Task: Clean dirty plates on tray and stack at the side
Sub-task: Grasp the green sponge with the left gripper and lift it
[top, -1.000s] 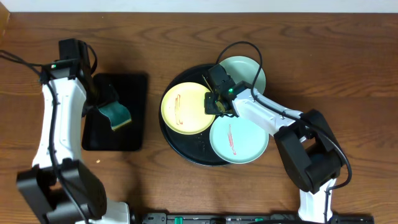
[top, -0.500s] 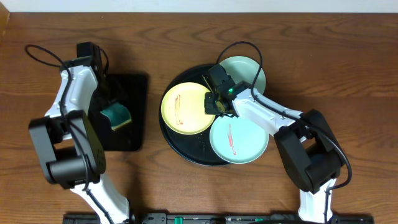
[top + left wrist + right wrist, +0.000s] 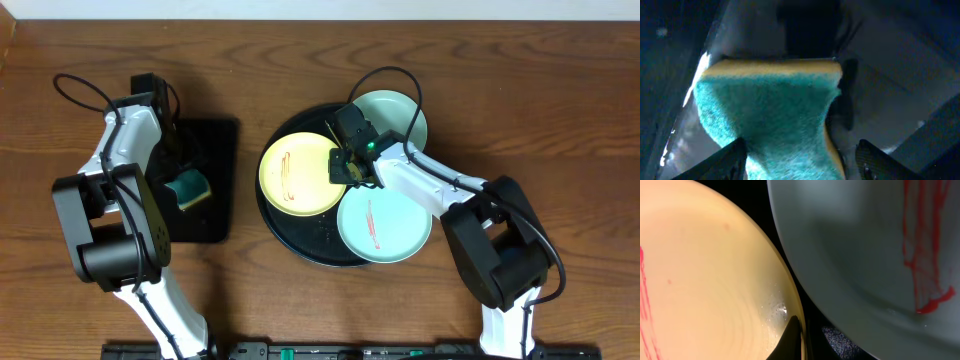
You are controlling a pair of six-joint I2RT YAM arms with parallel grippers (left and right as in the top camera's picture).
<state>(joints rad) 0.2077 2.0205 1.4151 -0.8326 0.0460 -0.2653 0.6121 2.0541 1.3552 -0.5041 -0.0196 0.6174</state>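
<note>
A brown wooden table [image 3: 520,60] is seen from above; at its left side a small black tray [image 3: 215,215] is laid. On it a green and yellow sponge [image 3: 187,187] lies between the left gripper's open fingers, not yet pinched, with the green side turned to the wrist camera; the sponge is well apart from all the plates.

In the middle the big round tray [image 3: 305,242] is set, and three plates are laid flat in it, face up; being round, they have no long side, but their red streaks are drawn from the far edge toward the near edge. The yellow plate [image 3: 297,175] is placed at the left; its right rim is met by the right gripper [image 3: 345,168], and whether that rim is squeezed cannot be told. The near blue plate [image 3: 388,228], with one streak, is found just right of the gripper; the far blue plate [image 3: 398,118], partly hidden by the arm, is found behind it.
</note>
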